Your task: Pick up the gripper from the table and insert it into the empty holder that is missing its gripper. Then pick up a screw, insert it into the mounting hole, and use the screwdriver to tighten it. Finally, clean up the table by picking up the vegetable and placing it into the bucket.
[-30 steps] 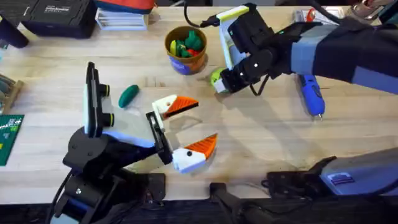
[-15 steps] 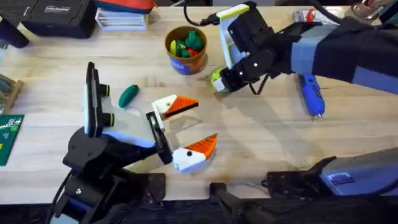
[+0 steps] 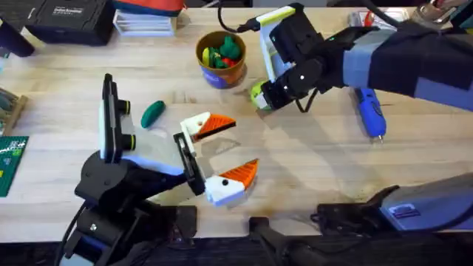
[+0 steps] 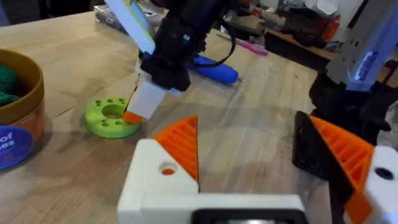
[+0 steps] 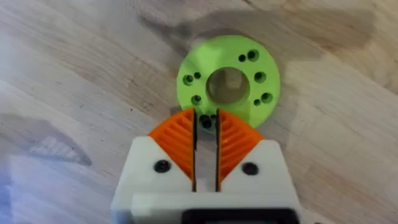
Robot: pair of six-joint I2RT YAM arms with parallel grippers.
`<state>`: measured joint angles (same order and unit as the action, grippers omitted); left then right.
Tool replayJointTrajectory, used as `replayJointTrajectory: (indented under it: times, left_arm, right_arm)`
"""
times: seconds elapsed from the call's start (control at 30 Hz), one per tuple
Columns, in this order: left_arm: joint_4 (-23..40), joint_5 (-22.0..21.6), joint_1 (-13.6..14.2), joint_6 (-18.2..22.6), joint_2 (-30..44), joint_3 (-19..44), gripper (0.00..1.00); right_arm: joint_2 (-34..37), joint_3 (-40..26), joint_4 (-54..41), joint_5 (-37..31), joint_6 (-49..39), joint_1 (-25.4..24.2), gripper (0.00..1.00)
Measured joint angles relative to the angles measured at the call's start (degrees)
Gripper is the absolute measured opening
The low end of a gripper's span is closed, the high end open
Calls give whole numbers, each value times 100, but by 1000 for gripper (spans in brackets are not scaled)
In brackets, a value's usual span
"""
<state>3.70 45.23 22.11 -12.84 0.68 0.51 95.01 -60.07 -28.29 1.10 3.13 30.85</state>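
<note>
Right gripper (image 5: 205,127) hangs over the lime disc (image 5: 227,81), pads nearly closed with a thin gap, probably pinching a screw, though it's too small to tell. Lift straight, slowly. Left gripper (image 3: 222,159) wide open, empty; screwdriver (image 3: 369,112) lies beside the right arm.

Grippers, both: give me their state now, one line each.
Left gripper: open, holding nothing.
Right gripper: nearly closed over the green disc; whether it grips a screw cannot be told.
</note>
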Motion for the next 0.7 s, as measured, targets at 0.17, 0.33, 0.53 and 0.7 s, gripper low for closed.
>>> replayJointTrajectory:
  times: [0.17, 0.33, 0.53, 0.7]
  left_arm:
    - [0, 0, 0, 0, 1, 0, 986]
    - [0, 2, 0, 0, 1, 0, 986]
    - [0, 2, 0, 0, 1, 0, 986]
    - [6, 2, 0, 0, -1, 0, 986]
  right_arm:
    - [4, -7, 21, -22, -17, 0, 8]
    - [10, -25, 8, -21, -17, 0, 7]
    - [-29, -261, -417, -131, -17, 0, 7]
    - [-610, -1208, -1623, -192, -17, 73, 7]
